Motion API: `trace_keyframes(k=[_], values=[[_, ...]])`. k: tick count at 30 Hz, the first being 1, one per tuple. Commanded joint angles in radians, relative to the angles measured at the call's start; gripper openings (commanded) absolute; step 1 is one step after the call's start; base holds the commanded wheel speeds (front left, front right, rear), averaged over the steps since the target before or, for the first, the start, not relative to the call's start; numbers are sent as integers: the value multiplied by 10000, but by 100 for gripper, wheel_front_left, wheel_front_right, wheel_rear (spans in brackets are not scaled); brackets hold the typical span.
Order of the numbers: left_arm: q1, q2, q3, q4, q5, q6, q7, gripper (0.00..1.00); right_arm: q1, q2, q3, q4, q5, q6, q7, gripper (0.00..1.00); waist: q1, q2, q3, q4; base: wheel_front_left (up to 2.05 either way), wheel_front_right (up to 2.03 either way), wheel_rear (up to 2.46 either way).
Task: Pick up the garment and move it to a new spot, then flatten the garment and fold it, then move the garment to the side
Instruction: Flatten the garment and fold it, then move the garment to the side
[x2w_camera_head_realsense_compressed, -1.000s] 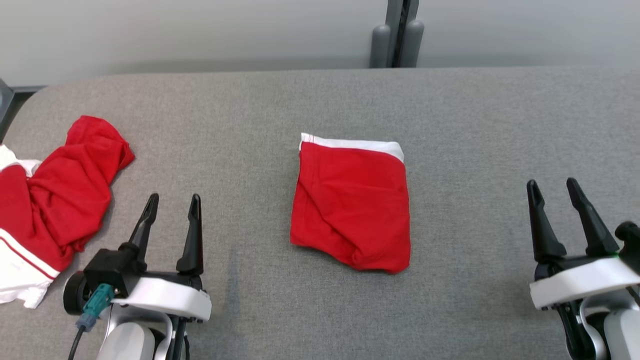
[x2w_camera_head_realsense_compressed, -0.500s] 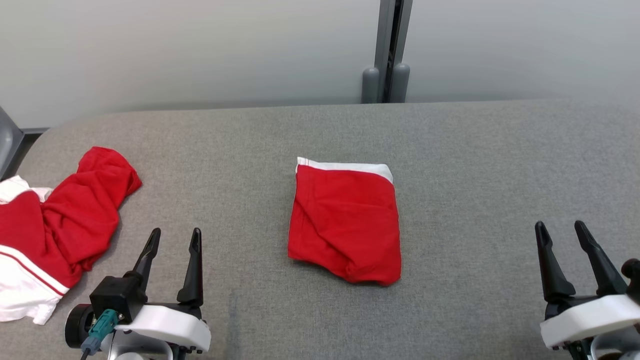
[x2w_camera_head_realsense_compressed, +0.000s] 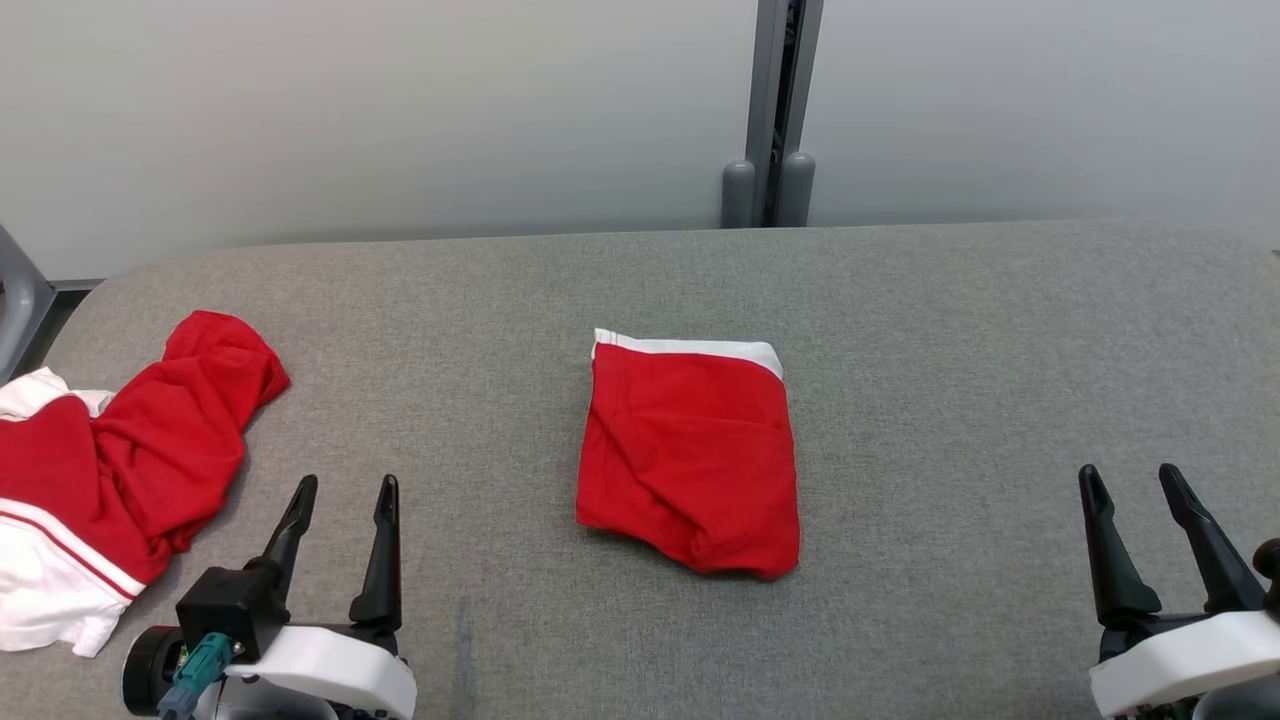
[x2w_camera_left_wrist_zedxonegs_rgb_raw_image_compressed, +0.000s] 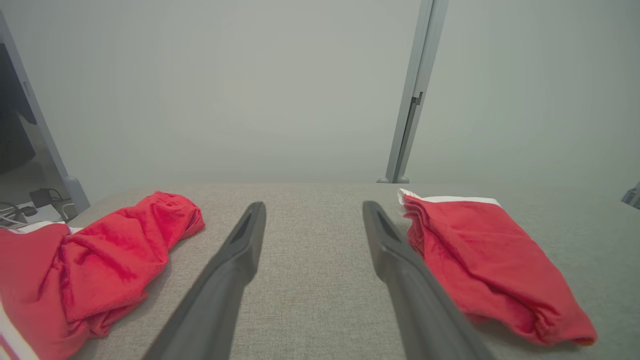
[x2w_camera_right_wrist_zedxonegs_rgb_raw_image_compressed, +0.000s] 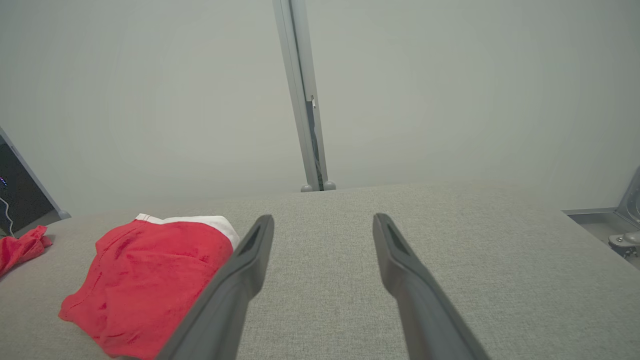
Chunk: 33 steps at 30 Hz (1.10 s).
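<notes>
A red garment (x2w_camera_head_realsense_compressed: 690, 460) with a white band along its far edge lies folded into a rectangle in the middle of the grey table (x2w_camera_head_realsense_compressed: 950, 350). It also appears in the left wrist view (x2w_camera_left_wrist_zedxonegs_rgb_raw_image_compressed: 480, 255) and the right wrist view (x2w_camera_right_wrist_zedxonegs_rgb_raw_image_compressed: 150, 270). My left gripper (x2w_camera_head_realsense_compressed: 346, 487) is open near the front edge, left of the garment and apart from it, with nothing between its fingers (x2w_camera_left_wrist_zedxonegs_rgb_raw_image_compressed: 314, 207). My right gripper (x2w_camera_head_realsense_compressed: 1128, 473) is open at the front right, well clear of the garment, its fingers over bare cloth (x2w_camera_right_wrist_zedxonegs_rgb_raw_image_compressed: 324, 219).
A crumpled red and white garment (x2w_camera_head_realsense_compressed: 120, 470) lies at the table's left end, just left of my left gripper (x2w_camera_left_wrist_zedxonegs_rgb_raw_image_compressed: 110, 255). A grey post (x2w_camera_head_realsense_compressed: 770, 150) stands against the pale wall behind the table's far edge.
The head view has shifted, so the table and both garments sit lower in it and more wall shows. Both grippers appear lower too and stay open. The folded garment has not moved on the table.
</notes>
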Motion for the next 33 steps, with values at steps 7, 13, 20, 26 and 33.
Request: trace_keyframes(k=[7, 13, 20, 26, 33], values=[[121, 144, -32, -67, -24, 79, 35, 100, 34, 20, -16, -138, -106, 5, 16, 100, 0, 0, 29, 28, 0, 0, 0], [132, 153, -73, -37, -89, 110, 20, 100, 54, 37, -39, -125, -120, 5, 41, 100, 0, 0, 28, 45, 0, 0, 0], [11, 156, -132, -17, -117, 149, 7, 100, 23, 44, -51, -64, -123, 5, 59, 100, 0, 0, 96, 76, 0, 0, 0], [-322, 117, -233, -52, -113, 102, -20, 100, -208, 14, -39, -31, -159, 5, 91, 100, 0, 0, 394, 274, 0, 0, 0], [-951, 92, -426, -24, -57, -113, -191, 100, -927, -132, 598, 323, -91, 5, 255, 100, 0, 0, 1226, 783, 0, 0, 0]])
